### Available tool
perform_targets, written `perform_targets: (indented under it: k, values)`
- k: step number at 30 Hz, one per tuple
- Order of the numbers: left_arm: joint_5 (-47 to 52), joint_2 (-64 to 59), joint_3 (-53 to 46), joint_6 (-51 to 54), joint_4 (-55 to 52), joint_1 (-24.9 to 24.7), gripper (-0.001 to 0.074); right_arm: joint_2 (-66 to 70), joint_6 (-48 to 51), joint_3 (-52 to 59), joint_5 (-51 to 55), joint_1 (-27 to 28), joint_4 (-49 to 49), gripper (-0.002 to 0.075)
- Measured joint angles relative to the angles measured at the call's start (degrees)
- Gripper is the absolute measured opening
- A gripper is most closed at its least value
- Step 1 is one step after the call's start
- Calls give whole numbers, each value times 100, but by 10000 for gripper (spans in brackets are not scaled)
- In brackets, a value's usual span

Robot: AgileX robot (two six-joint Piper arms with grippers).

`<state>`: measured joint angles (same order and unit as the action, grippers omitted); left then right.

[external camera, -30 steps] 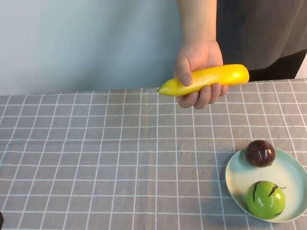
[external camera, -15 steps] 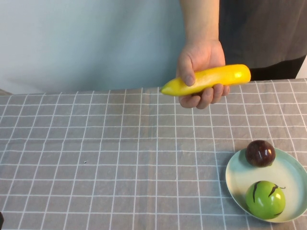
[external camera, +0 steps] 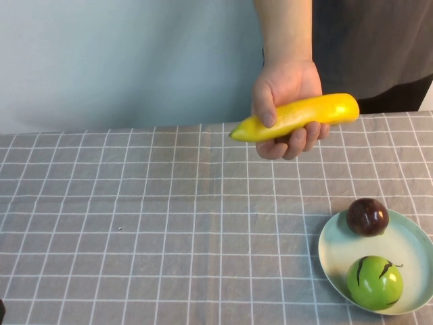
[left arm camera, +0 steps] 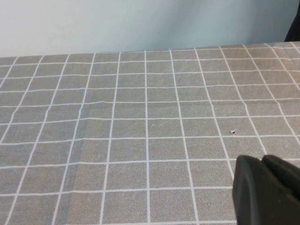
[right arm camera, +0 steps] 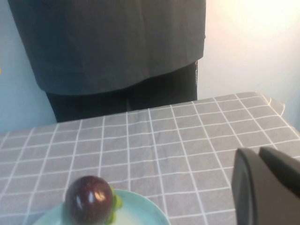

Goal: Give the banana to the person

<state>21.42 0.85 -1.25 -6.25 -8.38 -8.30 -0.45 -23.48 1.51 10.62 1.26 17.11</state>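
The banana (external camera: 298,116) is bright yellow and lies across the person's hand (external camera: 287,84), held in the air above the table's far edge. The person's bare forearm and dark grey shirt show behind it, and the shirt and black trousers show in the upper part of the right wrist view (right arm camera: 108,42). My left gripper (left arm camera: 262,161) is shut and empty, high over bare checked cloth. My right gripper (right arm camera: 258,152) is shut and empty, near the plate on the right. Neither gripper shows in the high view.
A pale blue plate (external camera: 406,237) at the front right holds a dark red-brown fruit (external camera: 367,217) and a green fruit (external camera: 374,282). The dark fruit (right arm camera: 89,196) and the plate rim (right arm camera: 136,213) show in the right wrist view. Grey checked cloth (external camera: 135,223) covers the table.
The person's hand has shifted the banana slightly to the right and a little lower. The plate and fruits have not moved.
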Motion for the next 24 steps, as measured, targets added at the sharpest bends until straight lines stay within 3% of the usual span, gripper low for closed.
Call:
perform_targets:
  k: [8, 12, 24]
  values:
    - [0, 0, 0, 0, 0, 0, -4, 0, 2587, 0, 463, 0, -1747, -6]
    - [0, 0, 0, 0, 0, 0, -5, 0, 2898, 0, 1065, 0, -1993, -6]
    - [0, 0, 0, 0, 0, 0, -4, 0, 2998, 0, 1120, 0, -2043, -6]
